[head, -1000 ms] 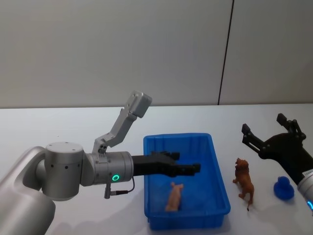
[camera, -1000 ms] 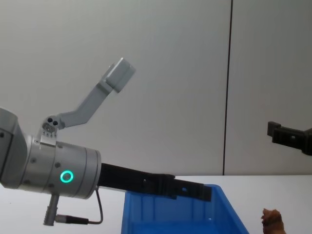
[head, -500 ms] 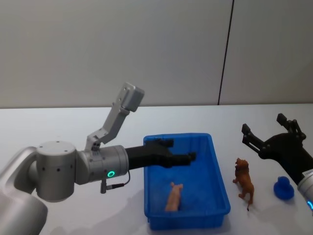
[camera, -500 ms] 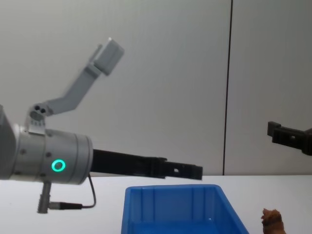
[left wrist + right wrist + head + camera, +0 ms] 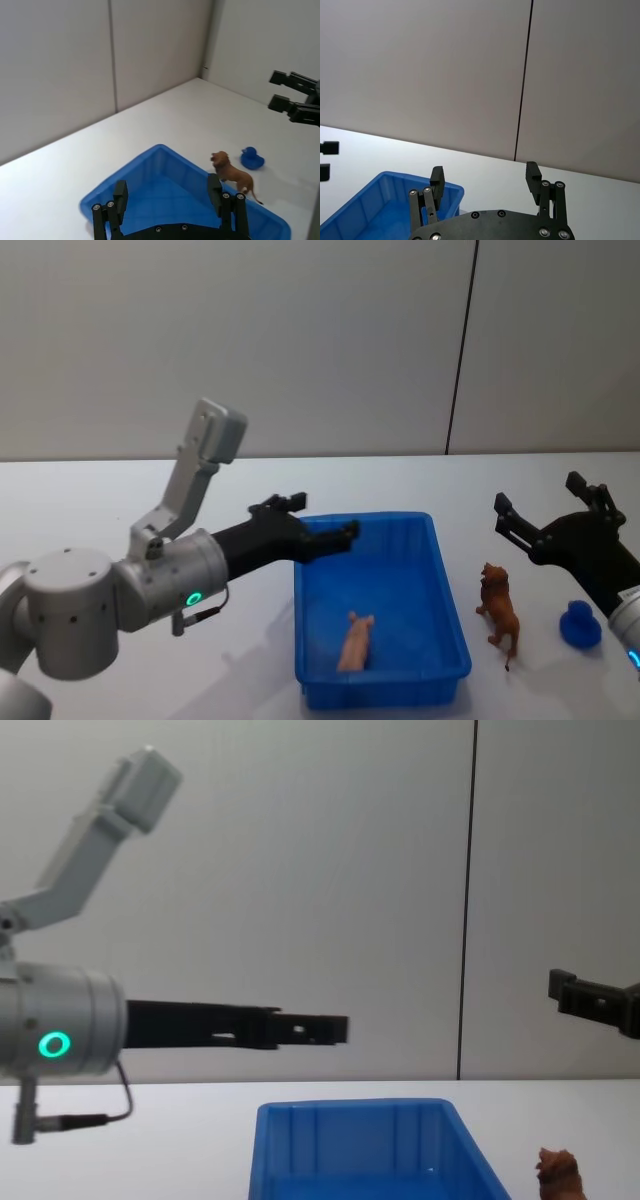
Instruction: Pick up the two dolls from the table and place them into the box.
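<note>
1. Blue plastic marks the bin (image 5: 385,690), set on the white worktop (image 5: 90,500) below the left jaws, which hang high over its far left part.
2. Left jaws stand open and hold nothing; in the left wrist view their two black fingers (image 5: 119,196) are spread wide, with the bin's floor showing between them.
3. Grey left arm (image 5: 150,580) carries these jaws in from the robot's left. In the chest view it reaches out level, well above the bin's rim.
4. Lying on the bin's floor by its front wall, the pink doll (image 5: 353,642) is below the left jaws and nearer the robot than their tips, well apart from them.
5. Upright on the worktop just beside the bin's right wall, the brown doll (image 5: 500,612) stands below the right jaws and a little to their left, not touching them.
6. Right jaws are open and empty too, raised above the worktop to the right of the bin.
7. Small blue duck (image 5: 579,625) sits on the worktop under the right jaws' wrist, on the far side of the brown doll from the bin and apart from that doll.
</note>
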